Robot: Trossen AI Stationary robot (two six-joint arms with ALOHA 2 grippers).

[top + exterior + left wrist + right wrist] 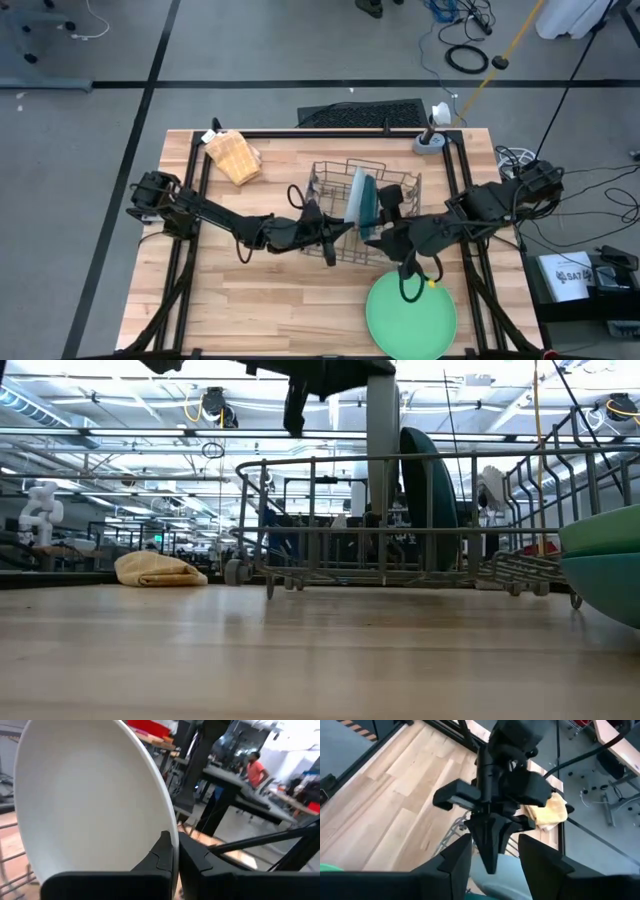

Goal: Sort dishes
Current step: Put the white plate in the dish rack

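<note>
The left gripper (172, 857) pinches the small pale grey-white ceramic plate's (90, 800) rim: stiff, slick, breakable. The right gripper (492, 852) gapes open.

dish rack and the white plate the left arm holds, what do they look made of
Dish rack: thin grey wire, most likely metal, judging by the slim welded-looking bars. White plate, clamped at its rim by the left pincer: smooth, matte, evenly pale, so glazed ceramic or melamine; the look leaves that open.
</note>
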